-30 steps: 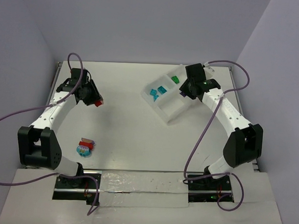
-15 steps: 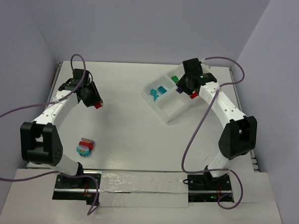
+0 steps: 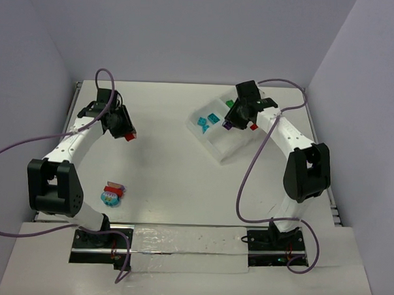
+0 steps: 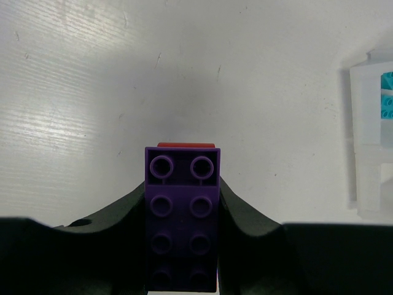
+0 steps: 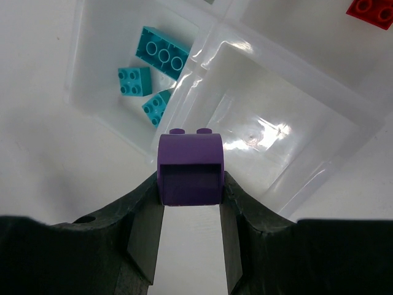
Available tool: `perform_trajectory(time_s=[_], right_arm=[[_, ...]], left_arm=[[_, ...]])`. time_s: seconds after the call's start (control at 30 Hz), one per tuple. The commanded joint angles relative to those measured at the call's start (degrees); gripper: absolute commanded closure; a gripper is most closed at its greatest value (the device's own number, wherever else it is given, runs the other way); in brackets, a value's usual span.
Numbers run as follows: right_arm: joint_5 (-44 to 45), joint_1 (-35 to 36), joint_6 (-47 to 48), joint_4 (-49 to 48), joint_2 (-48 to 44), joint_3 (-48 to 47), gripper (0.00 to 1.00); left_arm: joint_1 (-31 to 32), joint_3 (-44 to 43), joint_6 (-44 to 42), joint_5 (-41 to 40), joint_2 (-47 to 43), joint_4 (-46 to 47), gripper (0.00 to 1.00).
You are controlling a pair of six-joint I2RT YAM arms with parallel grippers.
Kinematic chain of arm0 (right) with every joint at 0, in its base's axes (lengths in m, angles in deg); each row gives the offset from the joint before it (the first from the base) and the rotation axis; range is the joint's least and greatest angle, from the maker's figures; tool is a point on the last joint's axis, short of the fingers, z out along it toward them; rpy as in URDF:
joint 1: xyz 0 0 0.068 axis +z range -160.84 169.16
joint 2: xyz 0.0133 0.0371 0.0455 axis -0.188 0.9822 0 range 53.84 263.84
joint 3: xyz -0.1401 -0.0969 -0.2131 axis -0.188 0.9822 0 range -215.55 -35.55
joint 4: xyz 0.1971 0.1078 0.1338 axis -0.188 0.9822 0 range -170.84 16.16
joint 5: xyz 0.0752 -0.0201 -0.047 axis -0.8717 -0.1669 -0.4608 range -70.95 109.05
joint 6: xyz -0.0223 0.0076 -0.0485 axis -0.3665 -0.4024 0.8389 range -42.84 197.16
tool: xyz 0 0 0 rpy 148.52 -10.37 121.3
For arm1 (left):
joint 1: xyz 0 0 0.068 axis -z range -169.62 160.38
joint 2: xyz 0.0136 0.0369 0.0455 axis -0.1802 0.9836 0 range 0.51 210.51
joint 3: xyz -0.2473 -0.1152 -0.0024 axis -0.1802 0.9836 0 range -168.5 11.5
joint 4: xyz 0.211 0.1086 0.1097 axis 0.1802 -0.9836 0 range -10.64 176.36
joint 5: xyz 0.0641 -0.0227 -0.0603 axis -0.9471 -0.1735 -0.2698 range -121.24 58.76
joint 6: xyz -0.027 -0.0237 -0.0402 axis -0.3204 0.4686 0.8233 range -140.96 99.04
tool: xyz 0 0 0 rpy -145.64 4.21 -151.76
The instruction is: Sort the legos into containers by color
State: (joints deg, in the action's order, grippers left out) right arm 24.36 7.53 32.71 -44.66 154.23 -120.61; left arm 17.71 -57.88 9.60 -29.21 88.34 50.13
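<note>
Top external view: lower left, a multicoloured clump of legos (image 3: 110, 194) lies loose. Upper left, my left gripper (image 3: 124, 134) is clamped on a purple studded brick (image 4: 182, 221) stacked on a red brick (image 4: 186, 145). Right of centre, my right gripper (image 3: 228, 123) pinches a purple curved-top brick (image 5: 190, 166) over the clear plastic tray (image 5: 307, 178). Teal bricks (image 5: 163, 52) lie in the tray's upper-left compartment.

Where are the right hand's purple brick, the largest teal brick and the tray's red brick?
purple brick (image 5: 190, 161): right wrist view, curved top.
largest teal brick (image 5: 163, 52): right wrist view, studded top.
red brick (image 5: 370, 11): right wrist view, studded top.
</note>
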Motion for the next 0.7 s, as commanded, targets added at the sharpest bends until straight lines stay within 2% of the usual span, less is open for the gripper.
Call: perform_trajectory(time_s=[0.0,0.07,0.13,0.17,0.27,0.37,0.5,0.67], right_arm=[[2.48,-0.18,-1.13,-1.44,-0.28,2.13,0.91],[3.04,-0.26,-0.91,-1.82,-0.28,3.05,0.79],[3.90,-0.18,-1.05,-1.73,-0.11,3.38,0.49],[4.33,-0.15,-1.17,-1.68,-0.20,3.76,0.39],[5.40,0.00,-0.56,-2.53,-1.02,4.98,0.23],[5.30,0.09,0.65,-3.18,-1.45,5.34,0.20],[2.90,1.12,3.59,-5.27,-4.13,5.27,0.21],[-4.22,4.56,10.58,-8.94,-12.25,6.23,0.23]], left_arm=[[0.41,-2.51,-2.41,3.13,-0.63,1.46,1.00],[0.41,-2.42,-2.70,4.66,-0.99,1.51,1.00],[0.41,-2.70,-3.33,6.21,-0.91,1.05,1.00],[0.41,-2.92,-3.66,6.94,-1.03,0.69,1.00],[0.41,-3.05,-4.73,9.08,-2.11,0.11,1.00],[0.41,-2.95,-5.13,10.83,-4.03,-0.29,1.00],[0.41,-4.05,-5.68,15.61,-6.37,-1.33,1.00],[1.05,-8.47,-3.39,28.04,-6.76,-4.31,1.00]])
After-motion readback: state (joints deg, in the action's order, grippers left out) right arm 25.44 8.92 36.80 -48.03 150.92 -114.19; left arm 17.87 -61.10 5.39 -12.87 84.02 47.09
